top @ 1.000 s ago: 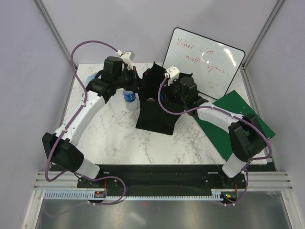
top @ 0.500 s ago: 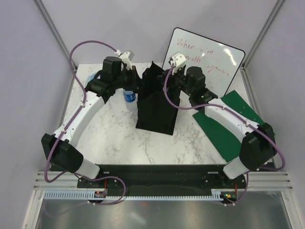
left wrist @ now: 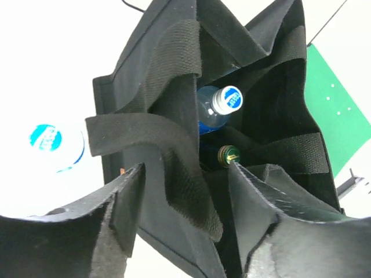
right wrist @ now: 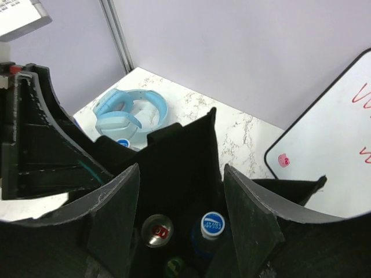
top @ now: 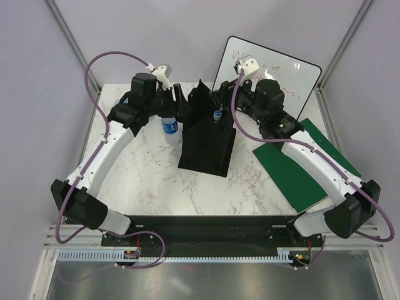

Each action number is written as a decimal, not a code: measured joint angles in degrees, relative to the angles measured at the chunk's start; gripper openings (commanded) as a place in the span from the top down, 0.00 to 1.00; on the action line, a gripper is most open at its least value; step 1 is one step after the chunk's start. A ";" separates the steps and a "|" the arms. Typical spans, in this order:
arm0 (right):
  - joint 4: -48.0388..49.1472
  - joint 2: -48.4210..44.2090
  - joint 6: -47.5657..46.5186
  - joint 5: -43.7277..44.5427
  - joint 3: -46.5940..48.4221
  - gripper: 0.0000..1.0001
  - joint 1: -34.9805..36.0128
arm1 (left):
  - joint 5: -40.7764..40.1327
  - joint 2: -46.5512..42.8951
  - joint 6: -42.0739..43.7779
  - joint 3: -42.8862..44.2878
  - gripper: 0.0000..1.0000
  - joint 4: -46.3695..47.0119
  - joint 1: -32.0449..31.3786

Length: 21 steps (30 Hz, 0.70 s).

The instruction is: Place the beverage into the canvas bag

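The black canvas bag (top: 206,147) stands open mid-table. Upright inside it is a blue beverage bottle (top: 217,115) with a white-and-blue cap (left wrist: 226,99) (right wrist: 213,223), beside a silver can top (right wrist: 156,230) and a green cap (left wrist: 228,154). A second capped bottle (top: 169,125) (left wrist: 52,145) stands on the table just left of the bag. My left gripper (top: 183,110) (left wrist: 186,168) is open at the bag's left rim, a loop handle (left wrist: 174,185) lying loose between its fingers. Open and empty, my right gripper (top: 224,100) (right wrist: 181,168) hovers above the bag's mouth.
Blue headphones (right wrist: 130,110) lie at the table's back left. A whiteboard (top: 269,75) leans behind the bag, and a green board (top: 294,169) lies to its right. The left arm (right wrist: 35,145) is close beside my right gripper.
My right gripper has lifted up and back out of the bag, leaving the blue bottle inside. My left gripper has opened and let go of the bag handle.
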 measured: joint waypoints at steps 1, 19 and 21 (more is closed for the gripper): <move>-1.09 -0.55 0.55 0.76 0.52 0.33 0.37 | -0.37 -0.02 0.04 0.37 0.26 -0.59 0.04; -17.46 -5.05 11.67 13.53 1.86 0.34 1.53 | -16.24 -2.36 2.91 5.27 0.25 -7.39 4.68; -19.69 -4.96 13.29 15.39 2.58 0.35 1.51 | -16.44 -0.57 2.99 5.27 0.26 -7.43 4.83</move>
